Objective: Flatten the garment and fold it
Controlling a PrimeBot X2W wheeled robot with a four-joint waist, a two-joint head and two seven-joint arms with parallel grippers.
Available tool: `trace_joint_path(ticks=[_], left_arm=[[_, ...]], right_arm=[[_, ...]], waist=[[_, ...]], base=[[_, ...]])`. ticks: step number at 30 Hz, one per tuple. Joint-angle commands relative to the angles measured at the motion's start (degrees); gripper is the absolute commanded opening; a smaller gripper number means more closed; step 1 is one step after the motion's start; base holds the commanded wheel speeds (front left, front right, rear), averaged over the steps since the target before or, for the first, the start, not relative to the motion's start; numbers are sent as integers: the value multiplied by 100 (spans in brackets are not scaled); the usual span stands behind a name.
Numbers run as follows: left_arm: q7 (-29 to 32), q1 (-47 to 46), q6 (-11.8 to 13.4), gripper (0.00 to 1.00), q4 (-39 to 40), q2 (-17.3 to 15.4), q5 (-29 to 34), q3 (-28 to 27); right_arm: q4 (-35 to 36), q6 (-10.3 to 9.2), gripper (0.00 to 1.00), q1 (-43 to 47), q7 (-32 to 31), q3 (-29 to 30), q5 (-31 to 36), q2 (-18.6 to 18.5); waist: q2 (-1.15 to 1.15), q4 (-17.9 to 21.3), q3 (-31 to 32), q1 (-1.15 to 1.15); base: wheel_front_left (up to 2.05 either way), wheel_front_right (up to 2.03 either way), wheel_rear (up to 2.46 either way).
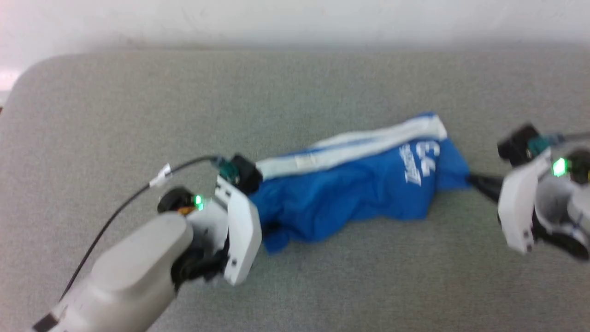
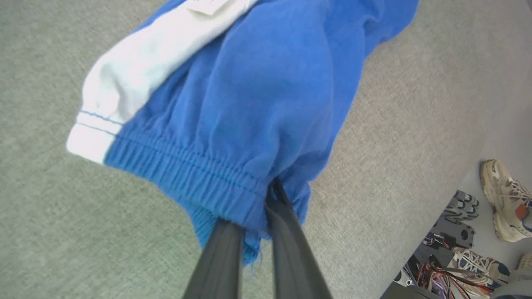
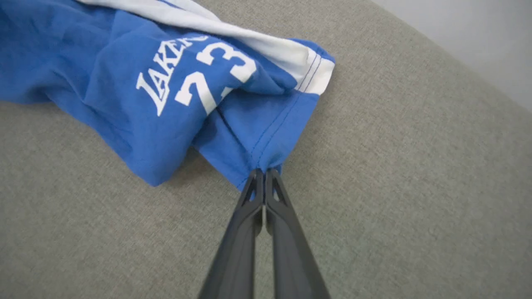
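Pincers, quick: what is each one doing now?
Left pincer: shut on the royal-blue cloth shorts, at the waistband.
Right pincer: shut on the shorts' hem corner.

The garment (image 1: pixel 345 193) lies between left gripper (image 2: pixel 259 205) and right gripper (image 3: pixel 264 172).

We count one garment (image 1: pixel 341 193) with one label tag (image 1: pixel 308 161). Two grippers: left gripper (image 2: pixel 259 216), right gripper (image 3: pixel 264 174), two fingers (image 3: pixel 286 249) each, four total. One table (image 1: pixel 322 286). Two black cables (image 1: pixel 120 203). Two green lights (image 1: pixel 198 201). Two sneakers (image 2: pixel 505 199), maybe a third, cut off.
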State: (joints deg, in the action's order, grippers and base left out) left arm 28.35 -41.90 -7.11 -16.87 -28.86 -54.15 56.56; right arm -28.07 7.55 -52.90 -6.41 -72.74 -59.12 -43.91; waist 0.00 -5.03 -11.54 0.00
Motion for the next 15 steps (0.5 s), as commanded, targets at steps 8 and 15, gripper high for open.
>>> trace_joint_path(ticks=[8, 15], left_arm=[[63, 926, 84, 0, 1002, -594, -321, 154], [-190, 1417, 352, 0, 1296, -780, -173, 267]], right_arm=[[1089, -6, 0, 1502, 529, 366, -195, -839], [1476, -6, 0, 2814, 606, 983, -223, -1010]], waist=[[0, 235, 678, 0], [0, 326, 653, 0]], base=[[0, 0, 0], [0, 0, 0]])
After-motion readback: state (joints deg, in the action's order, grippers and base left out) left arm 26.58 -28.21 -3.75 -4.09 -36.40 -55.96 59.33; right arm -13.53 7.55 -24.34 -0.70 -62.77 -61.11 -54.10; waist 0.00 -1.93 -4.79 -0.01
